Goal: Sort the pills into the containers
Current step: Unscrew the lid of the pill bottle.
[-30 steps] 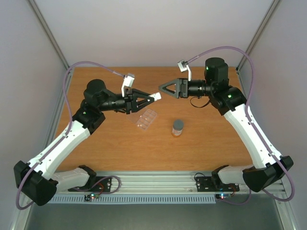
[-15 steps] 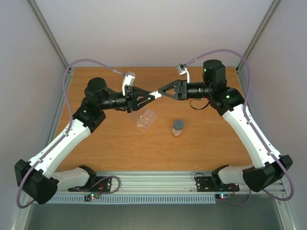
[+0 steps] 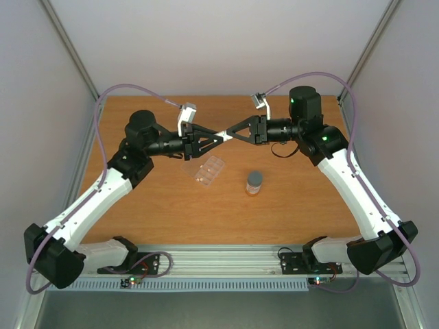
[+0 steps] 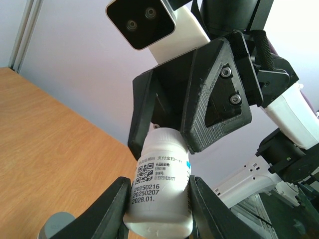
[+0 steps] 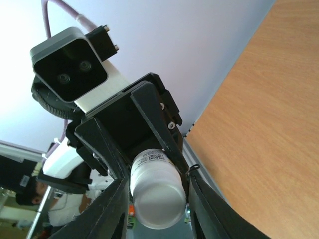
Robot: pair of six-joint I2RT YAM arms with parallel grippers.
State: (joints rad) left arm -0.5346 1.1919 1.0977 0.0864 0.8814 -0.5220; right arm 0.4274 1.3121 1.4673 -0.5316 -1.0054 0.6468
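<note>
The left fingers (image 4: pixel 112 214) are clamped on the base half of a white bottle (image 4: pixel 159 172), holding it in the air over the far half of the counter (image 3: pixel 137 199). The bottle lies level, with its long axis running left to right between the two arms and its cap end towards the right arm. Its label carries a QR code and the lines "20250216", "20250207" and "2028.01."; the smaller print is unreadable.

Below and nearer, the clear pill box (image 3: pixel 209 170) lies flat near the middle of the counter, well apart from every edge. Its long axis slants from near-left to far-right. No pills can be made out.

Just to its right a grey-capped bottle (image 3: pixel 254 182) stands upright.

The right fingers (image 5: pixel 112 214) are closed on the white bottle's cap end, tip to tip with the left ones.
</note>
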